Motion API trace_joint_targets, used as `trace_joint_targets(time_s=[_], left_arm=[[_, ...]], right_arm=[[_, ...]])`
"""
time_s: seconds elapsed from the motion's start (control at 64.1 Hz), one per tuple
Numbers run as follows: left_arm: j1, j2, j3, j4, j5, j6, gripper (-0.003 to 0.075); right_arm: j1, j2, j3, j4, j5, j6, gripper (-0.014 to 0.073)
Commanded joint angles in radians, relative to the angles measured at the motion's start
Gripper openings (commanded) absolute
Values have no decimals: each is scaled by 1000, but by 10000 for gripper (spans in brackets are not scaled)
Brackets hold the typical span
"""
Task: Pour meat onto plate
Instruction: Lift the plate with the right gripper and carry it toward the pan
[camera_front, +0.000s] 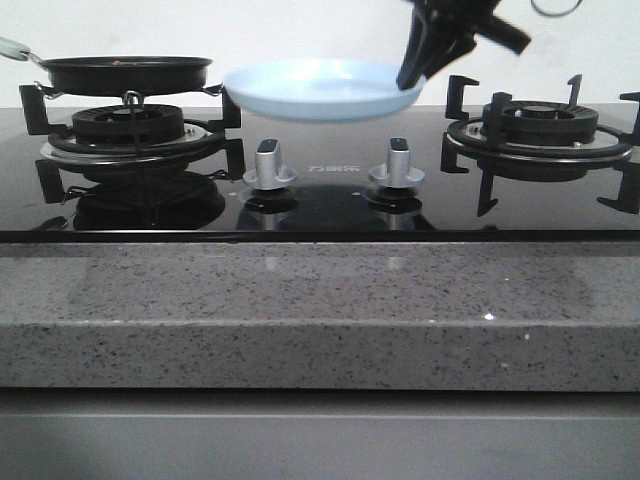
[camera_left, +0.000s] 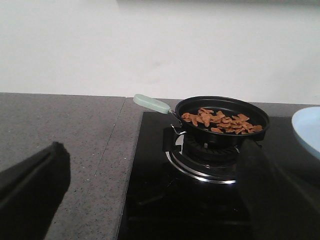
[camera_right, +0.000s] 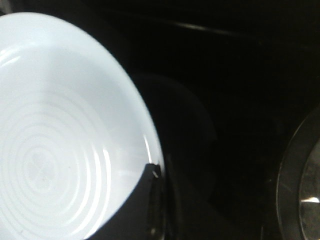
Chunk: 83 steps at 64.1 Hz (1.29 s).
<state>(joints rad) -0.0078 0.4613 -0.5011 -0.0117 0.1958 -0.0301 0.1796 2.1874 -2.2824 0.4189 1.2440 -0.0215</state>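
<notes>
Front view, right tool (camera_front: 412, 82) gripping raised plate (camera_front: 320, 90), meat (camera_left: 221, 121) in pan (camera_left: 222, 117)

Meat (camera_left: 220, 121) in pan (camera_front: 125, 72) on left burner (camera_front: 130, 128); plate (camera_front: 320, 88) right of pan.

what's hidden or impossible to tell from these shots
- Meat: in the front view the frying pan wall hides it.
- Left gripper: absent from the front view; wrist view shows only blurred dark fingers.
- Right gripper on the plate: top cut off in front; the wrist view is too dark to show its fingers clearly.
</notes>
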Motion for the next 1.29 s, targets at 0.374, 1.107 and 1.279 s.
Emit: trace_joint_targets(time_s=[0.374, 1.107, 1.279], left_arm=[[-8, 11, -37, -1, -86, -9, 659], [-8, 11, -37, -1, -86, -9, 659], [-8, 11, -37, -1, -86, -9, 659]], right_arm=[[-4, -324, 81, 54, 99, -14, -20], [12, -922, 1162, 179, -509, -254, -18], [12, -872, 1181, 210, -486, -255, -18]])
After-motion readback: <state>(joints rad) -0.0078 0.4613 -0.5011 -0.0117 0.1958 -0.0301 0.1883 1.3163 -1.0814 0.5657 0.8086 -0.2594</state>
